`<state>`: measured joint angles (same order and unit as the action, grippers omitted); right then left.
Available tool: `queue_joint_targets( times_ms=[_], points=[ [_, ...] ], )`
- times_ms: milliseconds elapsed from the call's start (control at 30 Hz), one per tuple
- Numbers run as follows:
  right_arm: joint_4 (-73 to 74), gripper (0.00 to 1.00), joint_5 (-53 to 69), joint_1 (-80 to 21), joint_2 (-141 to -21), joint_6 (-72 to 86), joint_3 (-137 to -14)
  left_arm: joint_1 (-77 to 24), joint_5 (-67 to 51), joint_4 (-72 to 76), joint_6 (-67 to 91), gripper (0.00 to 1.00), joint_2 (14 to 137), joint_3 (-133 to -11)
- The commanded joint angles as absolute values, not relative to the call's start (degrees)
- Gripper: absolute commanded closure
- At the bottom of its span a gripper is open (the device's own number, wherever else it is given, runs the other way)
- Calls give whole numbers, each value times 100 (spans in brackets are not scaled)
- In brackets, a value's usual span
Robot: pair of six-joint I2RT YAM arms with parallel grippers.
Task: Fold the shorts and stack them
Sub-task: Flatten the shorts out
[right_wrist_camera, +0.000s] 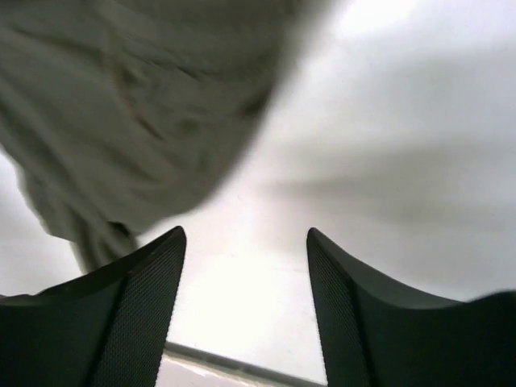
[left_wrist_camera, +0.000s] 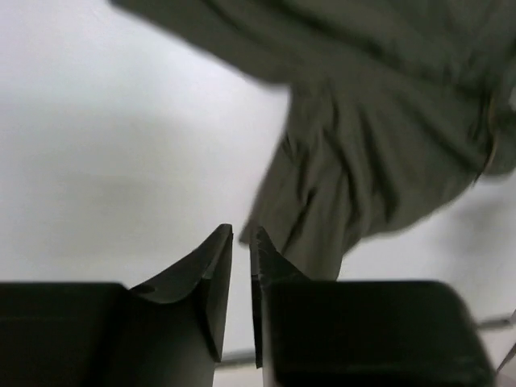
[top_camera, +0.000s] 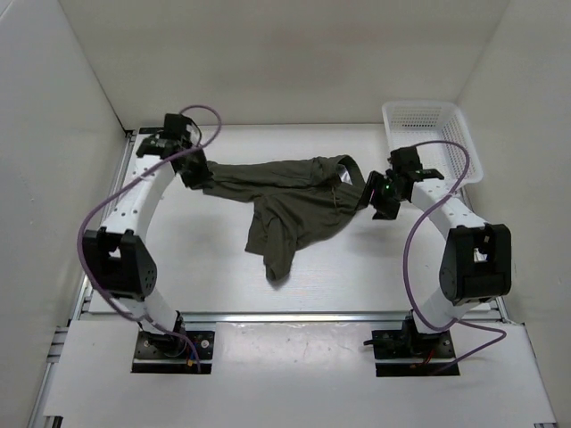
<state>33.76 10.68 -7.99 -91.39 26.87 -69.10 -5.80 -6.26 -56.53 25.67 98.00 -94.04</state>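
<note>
Two arms curve inward over the white table [top_camera: 205,267] in the overhead view, with the wrinkly olive shorts [top_camera: 285,205] sprawled between the left gripper [top_camera: 194,171] and the right gripper [top_camera: 375,194]. From the left wrist, dark wedge-shaped fingers [left_wrist_camera: 211,274] stand almost together with only a slit between them, the soft cloth just beyond their tips. From the right wrist, textured fingers [right_wrist_camera: 149,290] spread wide on nothing, the cloth lying up to their left.

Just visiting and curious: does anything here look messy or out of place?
The shorts lie crumpled and twisted in the middle, one leg trailing toward the near edge, not folded. The white basket in the far right corner looks fine; nothing seems spilled or damaged.
</note>
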Motion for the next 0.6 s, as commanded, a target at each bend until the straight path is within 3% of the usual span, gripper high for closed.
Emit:
queue_joint_targets(
  times_ms=[0,33,133,167,200,267,300,400,467,567],
  points=[
    [3129,32,1072,-826,-9070,2689,-6636,-1176,-1203,-5424,2759,74,9317,-8335],
    [3129,29,1072,-878,-9140,2689,-6636,-1387,-1204,-5423,2838,73,9264,-8141],
    [3129,25,1133,-879,-9281,2637,-6864,-2257,-1011,-5213,3207,46,9211,-7656],
    [3129,25,1134,-879,-9377,2637,-6951,-2711,-1011,-5160,3278,28,9368,-7655],
    [3129,25,1134,-879,-9439,2637,-6952,-2890,-845,-5159,3278,26,9500,-7655],
    [3129,25,1204,-879,-9623,2637,-7031,-3119,-634,-5159,3445,28,9781,-7603],
    [3129,27,1256,-879,-9746,2637,-7083,-3120,-433,-5159,3576,43,10026,-7446],
    [3129,29,1257,-879,-9931,2637,-7146,-2954,-177,-5010,3700,58,10187,-7173],
    [3068,29,1257,-879,-10010,2637,-7198,-2822,-176,-4869,3700,55,10187,-7049],
    [2998,29,1327,-879,-10211,2637,-7198,-2742,-176,-4729,3700,39,10335,-6979]
  ],
)
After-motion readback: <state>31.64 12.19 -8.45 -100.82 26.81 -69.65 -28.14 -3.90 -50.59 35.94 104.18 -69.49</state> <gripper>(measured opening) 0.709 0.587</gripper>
